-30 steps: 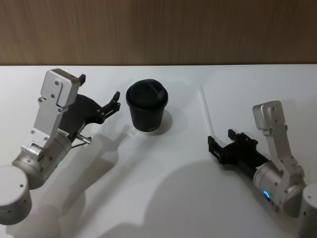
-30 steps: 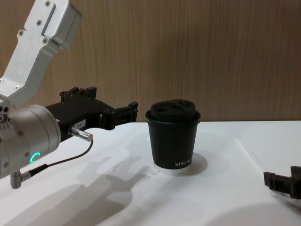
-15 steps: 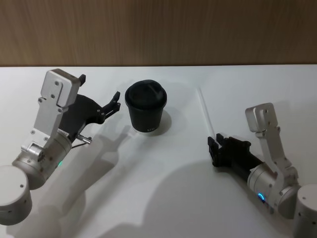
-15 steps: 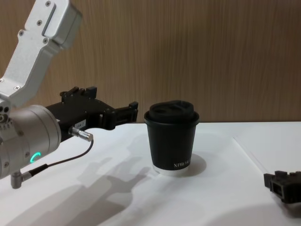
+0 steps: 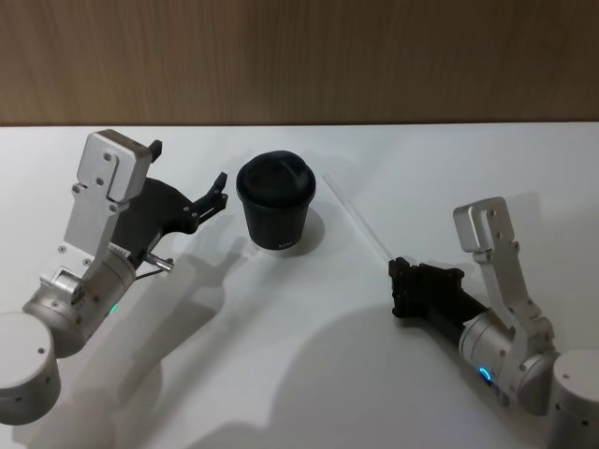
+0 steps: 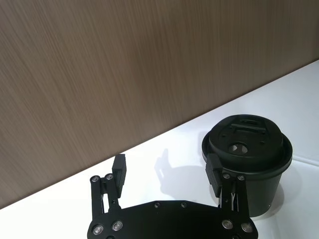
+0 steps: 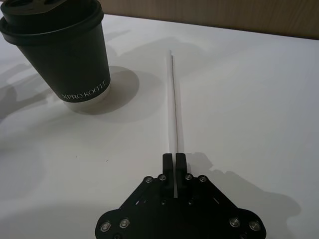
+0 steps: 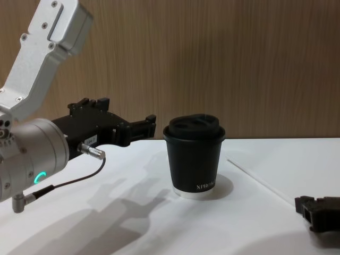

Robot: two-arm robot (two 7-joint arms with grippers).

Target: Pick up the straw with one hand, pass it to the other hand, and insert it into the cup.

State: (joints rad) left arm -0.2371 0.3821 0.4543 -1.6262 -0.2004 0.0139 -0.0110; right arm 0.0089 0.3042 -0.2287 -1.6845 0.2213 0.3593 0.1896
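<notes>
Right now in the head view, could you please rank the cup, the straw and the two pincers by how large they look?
1. Left pincer, spread open, and cup: too alike to separate.
2. Right pincer, shut on the straw, slightly smaller.
3. Straw: long but far the thinnest.

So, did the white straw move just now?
Yes. The straw has swung: its far end now lies nearer the cup, while the right gripper pinches its near end.

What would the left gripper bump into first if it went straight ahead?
Probably the cup. One finger of the open left gripper lines up with its side, but depth is unclear, so it might slip past.
</notes>
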